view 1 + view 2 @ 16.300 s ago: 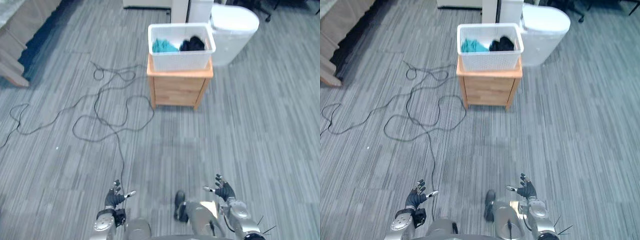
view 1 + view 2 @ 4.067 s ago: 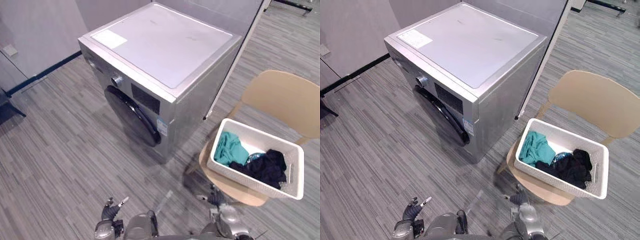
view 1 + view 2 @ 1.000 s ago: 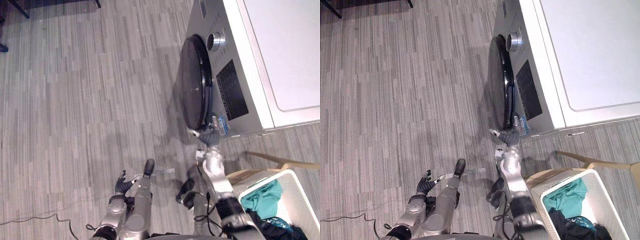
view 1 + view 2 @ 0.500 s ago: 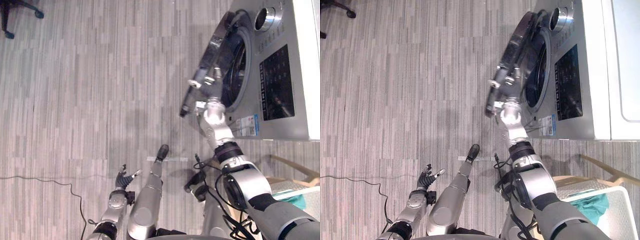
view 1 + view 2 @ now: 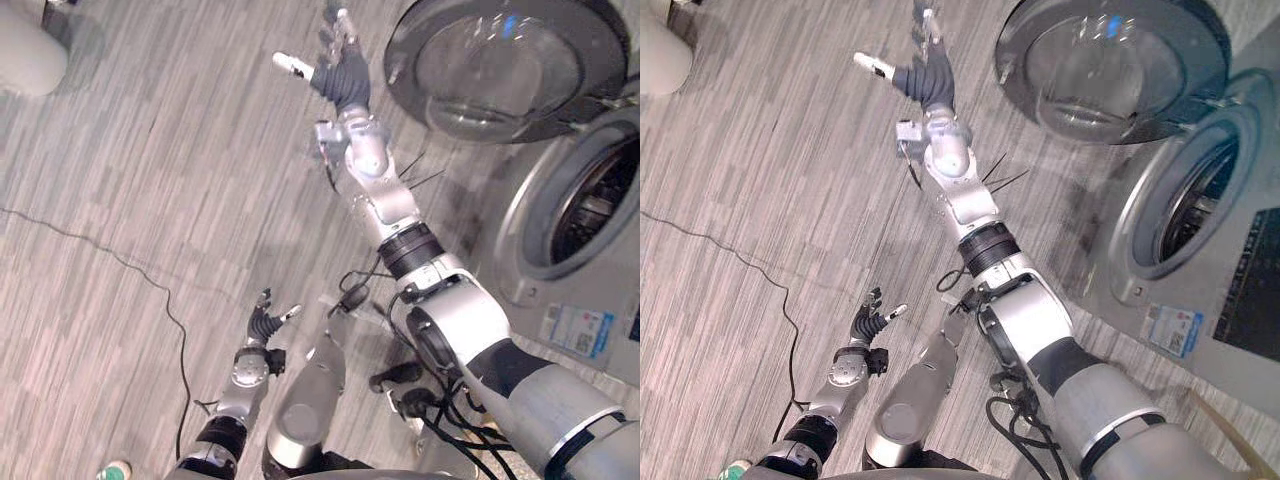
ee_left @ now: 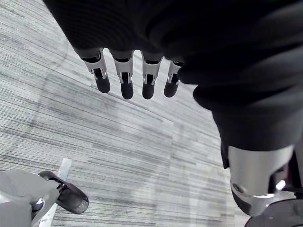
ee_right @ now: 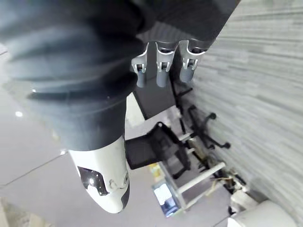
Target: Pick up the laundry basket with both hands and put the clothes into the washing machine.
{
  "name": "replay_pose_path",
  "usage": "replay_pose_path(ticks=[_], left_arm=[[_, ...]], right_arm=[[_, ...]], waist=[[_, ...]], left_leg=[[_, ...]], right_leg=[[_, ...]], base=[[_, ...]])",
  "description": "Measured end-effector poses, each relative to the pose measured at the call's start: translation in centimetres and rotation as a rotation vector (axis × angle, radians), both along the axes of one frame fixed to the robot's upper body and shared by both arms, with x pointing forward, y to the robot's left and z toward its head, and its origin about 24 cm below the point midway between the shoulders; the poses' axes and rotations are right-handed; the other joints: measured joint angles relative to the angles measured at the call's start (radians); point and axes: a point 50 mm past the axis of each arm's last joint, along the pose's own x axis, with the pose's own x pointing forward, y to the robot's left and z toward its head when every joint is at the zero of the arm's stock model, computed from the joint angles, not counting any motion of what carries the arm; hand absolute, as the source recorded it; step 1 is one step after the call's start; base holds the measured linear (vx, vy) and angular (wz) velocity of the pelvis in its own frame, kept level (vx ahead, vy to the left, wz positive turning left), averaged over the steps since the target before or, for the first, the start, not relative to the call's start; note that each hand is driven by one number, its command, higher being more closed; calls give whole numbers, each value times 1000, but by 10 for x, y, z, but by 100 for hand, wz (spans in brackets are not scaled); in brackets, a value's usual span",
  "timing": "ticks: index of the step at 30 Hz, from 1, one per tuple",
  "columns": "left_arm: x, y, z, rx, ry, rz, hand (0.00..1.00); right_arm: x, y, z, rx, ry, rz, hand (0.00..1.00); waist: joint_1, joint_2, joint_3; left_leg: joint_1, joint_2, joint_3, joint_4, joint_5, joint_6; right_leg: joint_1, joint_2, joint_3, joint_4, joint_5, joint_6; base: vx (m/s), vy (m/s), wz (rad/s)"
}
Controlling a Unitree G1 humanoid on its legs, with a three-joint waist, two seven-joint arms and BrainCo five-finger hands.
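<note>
The right arm reaches far forward, and the right hand (image 5: pixel 340 75) is held high over the grey striped floor (image 5: pixel 150 200), palm turned to the left; its fingers (image 7: pixel 161 71) are straight and spread, its thumb (image 7: pixel 106 179) stands well out to the side, so the hand is open and clear of every surface. Just beside this hand, on its right, stands the washing machine's round door (image 5: pixel 510 60), dark glass in a grey rim, wide open; a strip of floor shows between the fingertips and the door's rim, so the two are apart. Further to the right of that hand and nearer the robot than it is the washing machine (image 5: pixel 600 310) itself, silver-grey; its drum opening (image 5: pixel 590 210) is uncovered, dark inside, ringed in pale metal; a small sticker (image 5: pixel 575 330) sits on the front panel below the opening.

The left hand (image 5: pixel 262 325) hangs low and close to the body, well apart from the right hand and from the machine; its fingers (image 6: pixel 124 82) lie in a straight relaxed row above bare floor, its thumb (image 6: pixel 253 182) off to one side, so it too is open.

Far off to the left of the right hand lies a white rounded object (image 5: pixel 25 55); past the right hand's fingertips, in its wrist view, a black chair base on castors (image 7: pixel 201 124) stands on the floor.
</note>
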Motion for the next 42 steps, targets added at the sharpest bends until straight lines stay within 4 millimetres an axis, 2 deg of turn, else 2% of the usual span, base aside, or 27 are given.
replay_pose_path(ticks=[2, 5, 8, 9, 11, 12, 13, 14, 16, 17, 19, 23, 26, 28, 29, 30, 31, 32, 33, 35, 37, 41, 42], left_arm=[[0, 0, 0, -1, 1, -1, 0], [1, 1, 0, -1, 0, 6, 0], [7, -2, 6, 0, -21, -9, 0], [9, -4, 8, 0, -30, -16, 0], [21, -9, 21, 2, -82, -41, 0], [24, -12, 24, 2, -98, -49, 0], [30, -16, 33, 5, -133, -72, 0], [31, -17, 35, 3, -142, -74, 0], [37, -17, 47, 10, -196, -84, 0], [38, -16, 49, 14, -204, -85, 0], [41, -11, 53, 33, -216, -83, 0], [52, 6, 59, 95, -214, -69, 0], [76, 37, 82, 192, -234, -18, 0], [94, 71, 115, 304, -287, 42, 0], [98, 80, 124, 333, -301, 61, 0], [105, 100, 146, 394, -333, 114, 0], [107, 110, 157, 425, -348, 137, 0], [114, 131, 189, 522, -384, 191, 0], [115, 134, 194, 531, -390, 199, 0], [119, 147, 225, 592, -434, 240, 0], [119, 159, 245, 628, -449, 283, 0], [113, 184, 274, 658, -463, 383, 0], [110, 190, 284, 648, -480, 419, 0]], right_arm=[[-1, -3, -12, -56, 0, 5, 0], [-7, -6, -57, -184, 57, 38, 0], [-20, -21, -124, -355, 166, 76, 0], [-23, -25, -136, -380, 189, 77, 0], [-41, -39, -181, -470, 285, 101, 0], [-46, -42, -191, -489, 305, 110, 0], [-57, -49, -212, -530, 353, 120, 0], [-60, -50, -215, -537, 361, 123, 0], [-76, -56, -233, -549, 401, 134, 0], [-79, -58, -236, -547, 407, 135, 0], [-92, -65, -248, -560, 438, 152, 0], [-99, -80, -253, -612, 451, 155, 0], [-94, -107, -250, -673, 452, 83, 0], [-91, -128, -240, -679, 437, 12, 0], [-91, -132, -237, -674, 427, -2, 0], [-92, -138, -231, -653, 408, -29, 0], [-92, -140, -227, -637, 396, -39, 0], [-93, -146, -219, -594, 360, -68, 0], [-94, -148, -219, -588, 360, -73, 0], [-93, -154, -216, -558, 355, -102, 0], [-92, -154, -213, -502, 348, -134, 0], [-91, -151, -206, -380, 318, -197, 0], [-91, -151, -200, -337, 293, -220, 0]], waist=[[-12, -2, 1], [-60, -14, 8], [-125, -28, 10], [-136, -28, 10], [-165, -34, 8], [-173, -34, 8], [-194, -36, 7], [-199, -37, 6], [-234, -41, 4], [-238, -42, 4], [-258, -60, -10], [-302, -78, -23], [-330, -88, -24], [-352, -96, -23], [-354, -100, -22], [-364, -109, -19], [-372, -113, -16], [-376, -126, -14], [-377, -129, -13], [-380, -143, -8], [-396, -158, -1], [-414, -192, 14], [-418, -201, 19]], left_leg=[[0, 25, 57, 0, 1, 1], [28, 55, 151, 0, 3, 4], [60, 84, 225, -1, 2, 5], [62, 89, 229, -1, 2, 5], [62, 96, 252, -3, 2, 5], [62, 96, 255, -3, 2, 5], [64, 98, 266, -3, 2, 5], [64, 100, 269, -3, 2, 5], [73, 98, 284, -4, 2, 5], [78, 97, 289, -5, 2, 5], [102, 97, 337, -12, 2, 6], [125, 103, 406, -10, -16, 31], [123, 110, 459, -10, -26, 45], [119, 110, 484, -9, -32, 54], [116, 109, 488, -9, -32, 54], [103, 109, 493, 0, -32, 54], [97, 109, 492, 2, -32, 54], [78, 109, 492, 5, -32, 55], [75, 109, 492, 7, -32, 55], [46, 108, 489, 14, -30, 57], [25, 107, 487, 15, -29, 58], [-27, 110, 481, 43, -36, 68], [-50, 115, 481, 58, -40, 73]], right_leg=[[-24, 31, 61, -40, 38, -12], [-45, 65, 165, -84, 88, -24], [-44, 102, 240, -128, 126, -33], [-45, 109, 246, -134, 129, -37], [-64, 121, 268, -131, 132, -41], [-67, 121, 271, -129, 132, -41], [-75, 118, 282, -119, 132, -41], [-77, 117, 285, -117, 132, -41], [-82, 113, 303, -109, 134, -41], [-82, 111, 308, -106, 134, -41], [-95, 111, 353, -99, 138, -40], [-108, 126, 412, -110, 155, -28], [-122, 149, 454, -162, 205, -23], [-137, 149, 467, -171, 226, -21], [-141, 149, 471, -174, 230, -20], [-149, 150, 474, -179, 238, -19], [-153, 150, 474, -182, 241, -20], [-168, 150, 473, -187, 251, -22], [-171, 150, 473, -189, 252, -22], [-191, 150, 471, -199, 264, -21], [-207, 151, 469, -211, 279, -29], [-221, 160, 468, -256, 314, -26], [-221, 168, 470, -291, 339, -27]], base=[[-67, 14, -97], [-109, 14, -110], [-128, -38, -77], [-117, -60, -46], [-93, -48, -35], [-60, -37, -26], [-25, -27, -13], [-16, -31, -15], [-2, -9, -15], [-8, 3, -26], [-20, 1, -48], [-51, 4, -56], [-70, 47, -58], [-59, 46, -35], [-62, 33, -22], [-50, 18, -11], [-51, 18, -9], [0, 0, 0], [-13, 11, -3], [0, 0, 0], [0, 0, 0], [43, -6, -3], [35, -13, -9]])
